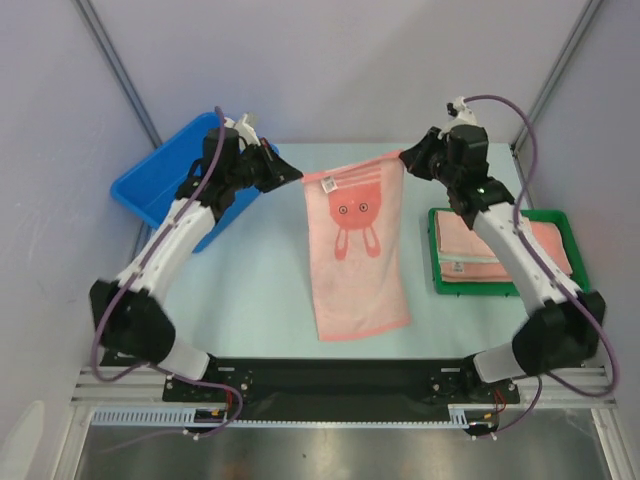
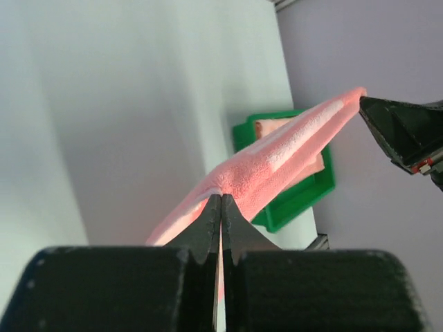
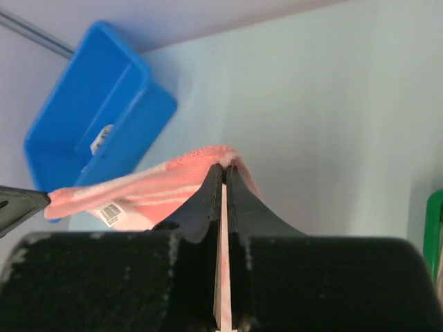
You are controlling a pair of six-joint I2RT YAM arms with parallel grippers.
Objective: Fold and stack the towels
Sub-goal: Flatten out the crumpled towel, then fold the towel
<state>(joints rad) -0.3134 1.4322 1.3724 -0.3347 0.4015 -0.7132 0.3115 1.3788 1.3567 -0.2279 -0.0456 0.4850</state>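
Left gripper (image 2: 221, 196) on fuzzy pink towel (image 1: 358, 250)

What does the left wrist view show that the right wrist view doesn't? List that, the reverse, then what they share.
Left wrist only: folded towels in the green tray. Right wrist only: the blue bin and the barcode label. Both: the pink towel stretched between the left end effector and right end effector, both shut on it.

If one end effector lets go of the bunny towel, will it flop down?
Probably yes: the towel hangs limp from its two pinched corners. It seems light, since the left end effector and right end effector carry it by small pinches alone.
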